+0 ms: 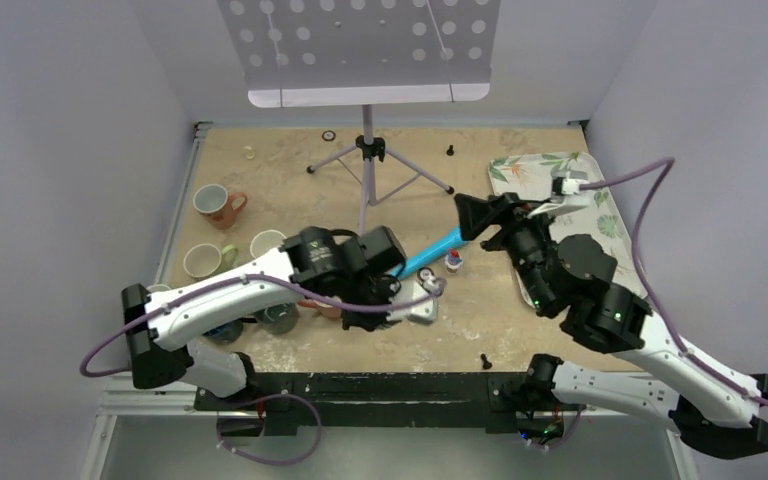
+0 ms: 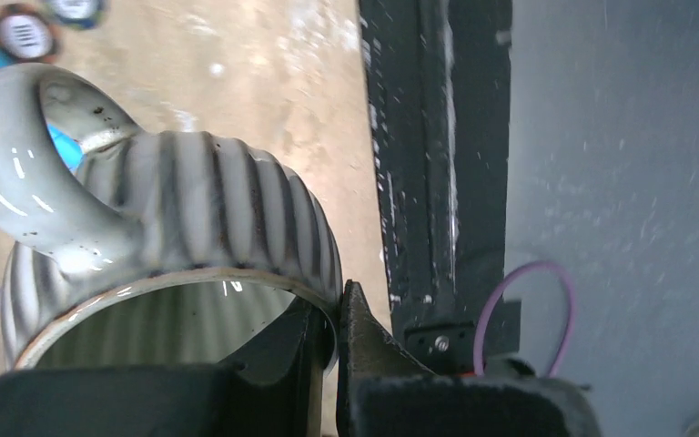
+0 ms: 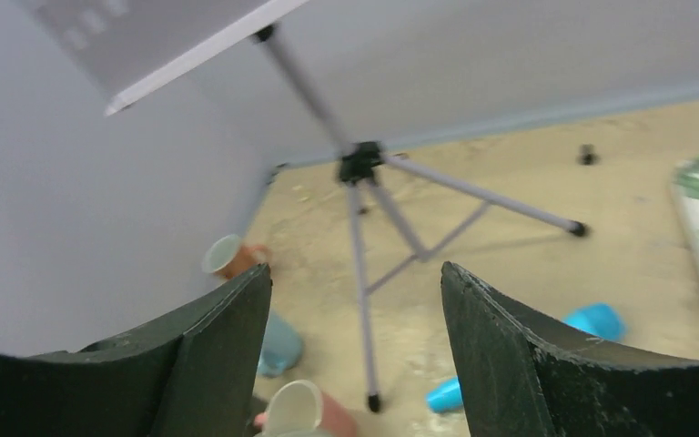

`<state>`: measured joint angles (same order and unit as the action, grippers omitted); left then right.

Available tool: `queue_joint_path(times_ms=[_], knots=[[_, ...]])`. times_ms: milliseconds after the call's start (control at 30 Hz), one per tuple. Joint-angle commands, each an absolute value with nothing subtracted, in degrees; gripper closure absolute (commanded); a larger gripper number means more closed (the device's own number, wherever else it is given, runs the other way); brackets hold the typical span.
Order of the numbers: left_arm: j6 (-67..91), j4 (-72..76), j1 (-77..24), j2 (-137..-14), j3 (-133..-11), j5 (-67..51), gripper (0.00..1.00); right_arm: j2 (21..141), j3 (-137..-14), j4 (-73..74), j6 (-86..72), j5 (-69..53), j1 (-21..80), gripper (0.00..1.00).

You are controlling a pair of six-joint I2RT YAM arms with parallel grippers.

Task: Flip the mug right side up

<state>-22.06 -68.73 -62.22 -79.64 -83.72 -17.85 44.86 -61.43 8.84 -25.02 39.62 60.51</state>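
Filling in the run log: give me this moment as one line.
left gripper: shut on grey mug rim | right gripper: open, empty

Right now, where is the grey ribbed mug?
The grey ribbed mug is pinched by its rim in the left gripper, filling the left wrist view. From above, it is by the middle of the table's near edge, beside a blue tube.

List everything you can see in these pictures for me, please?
Ribbed mug: one, grey, front centre, held by its rim.
Terracotta mug: one, orange-brown, back left.
Cream mugs: two, cream, left side.
Darker mugs: bluish-grey, part-hidden front left, count unclear.
Music stand: one, white, back centre.
Tray: one, floral, back right.
Blue item: one, blue, centre; kind unclear.
Left gripper: one, black, shut on ribbed mug's rim.
Right gripper: one, black, open, raised.
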Motion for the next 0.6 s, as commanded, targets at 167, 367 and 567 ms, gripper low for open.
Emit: queue_joint_path(times_ms=[167,367,567], knots=[[-33.9,-71.8,-69.2,-96.1,-88.1,-7.7,1.0,45.0,-65.5,30.1,-30.2,44.7,37.2,0.27],[-39.4,-71.4,-69.3,-101.3,-85.9,-14.9,1.0,46.4,-61.9,25.2,-27.7,41.3,33.2,0.27],[-43.0,-71.8,-69.2,-106.5,-83.3,-20.1,1.0,47.0,-60.6,23.0,-26.4,40.5,33.1,0.27]])
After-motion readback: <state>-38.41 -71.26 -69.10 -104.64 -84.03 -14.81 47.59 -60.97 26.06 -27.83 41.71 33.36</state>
